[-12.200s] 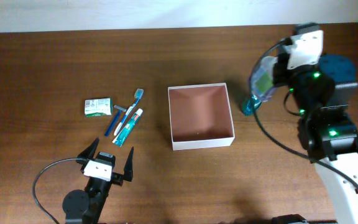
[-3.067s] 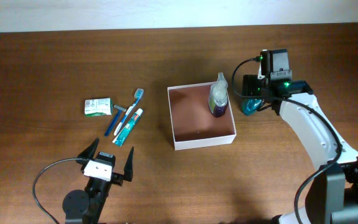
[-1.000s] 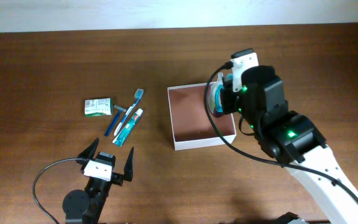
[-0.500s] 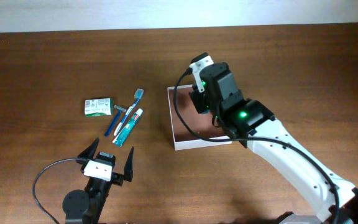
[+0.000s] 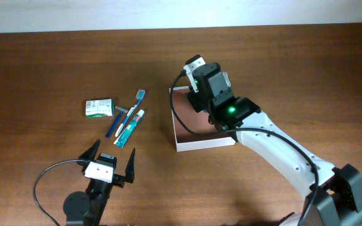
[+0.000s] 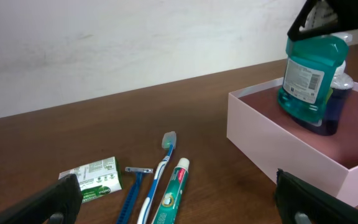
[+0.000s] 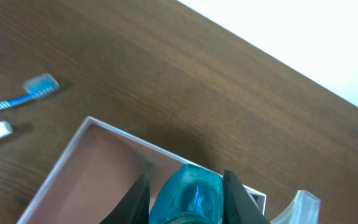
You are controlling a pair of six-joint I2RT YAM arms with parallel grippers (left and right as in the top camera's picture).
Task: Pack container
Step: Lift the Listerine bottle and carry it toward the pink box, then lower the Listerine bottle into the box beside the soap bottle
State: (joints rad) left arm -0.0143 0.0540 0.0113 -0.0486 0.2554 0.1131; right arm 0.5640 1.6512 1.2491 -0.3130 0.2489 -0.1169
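Grips a teal mouthwash bottle (image 6: 308, 78) in the right tool (image 7: 187, 196), with a finger pressed on each shoulder of it, near the cap end. Holds it upright, low over the reddish floor of the container (image 5: 197, 146), toward the far right corner; cannot tell from any view whether touching the floor or hanging a little clear. Looks chosen so as to stand it close beside the 1 thing already inside, a clear bottle (image 6: 340, 99) of dark liquid, and so save the rest of the floor for smaller things. Gripped high, probably, to let the base go down between the thin walls without knocking them.

Finds the container near the middle of the bench (image 5: 43, 69), under the right arm, with its near wall and left half in plain sight.

Leaves the left tool (image 5: 113, 154) spread wide and empty at the near edge, aimed toward the 4 loose items: a soap packet (image 5: 98, 108), a razor (image 5: 120, 109), a toothbrush (image 5: 139, 95) and a toothpaste tube (image 5: 129, 130). Lying flat and close together, well apart from the container, within easy reach of that side.

Judged as mid-task, with 2 bottles at the box and 4 things outstanding. Calls next for lowering to a firm stand before letting go; risks tipping a tall bottle against its neighbour if released early.
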